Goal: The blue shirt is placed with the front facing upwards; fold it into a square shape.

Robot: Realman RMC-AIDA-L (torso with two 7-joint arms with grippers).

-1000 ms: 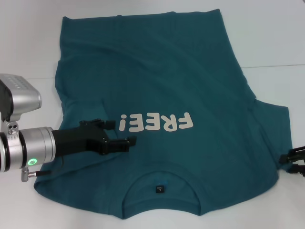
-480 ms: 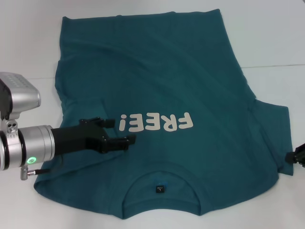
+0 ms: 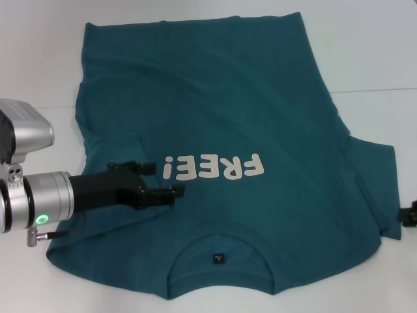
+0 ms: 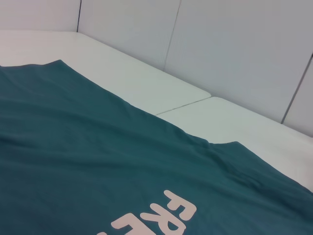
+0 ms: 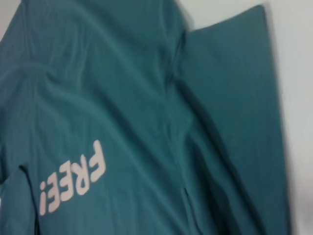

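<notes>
Reaching in from the left edge of the head view, the left gripper [image 3: 164, 181] sits low over the blue shirt [image 3: 228, 104], its two black fingers [image 3: 163, 194] spread apart with nothing between them, tips just left of the "!" of the lettering [image 3: 214, 168]. One finger lies toward the lettering, the other toward the collar [image 3: 221, 244]; whether they touch the cloth cannot be told. Behind the fingers come the black gripper body, then a silver wrist cylinder with a green light, at the left frame edge. Right gripper [image 3: 409, 216]: only a dark sliver at the right frame edge, just beside the shirt's sleeve [image 3: 374, 176]; its jaw state cannot be told. Shirt lies front up on the white table [image 3: 378, 52], spread across most of the head view, collar and small dark neck label [image 3: 218, 259] toward the bottom of the frame, hem at the top, off-white "FREE!" reading upside down at centre. Sleeve at right lies spread flat; the left sleeve is folded in over the shirt, under the arm. Left wrist view: teal cloth [image 4: 98, 161], part of the lettering, table seam, grey wall panels [image 4: 234, 54]. Right wrist view: shirt [image 5: 146, 98] with lettering and outspread sleeve, creased.
</notes>
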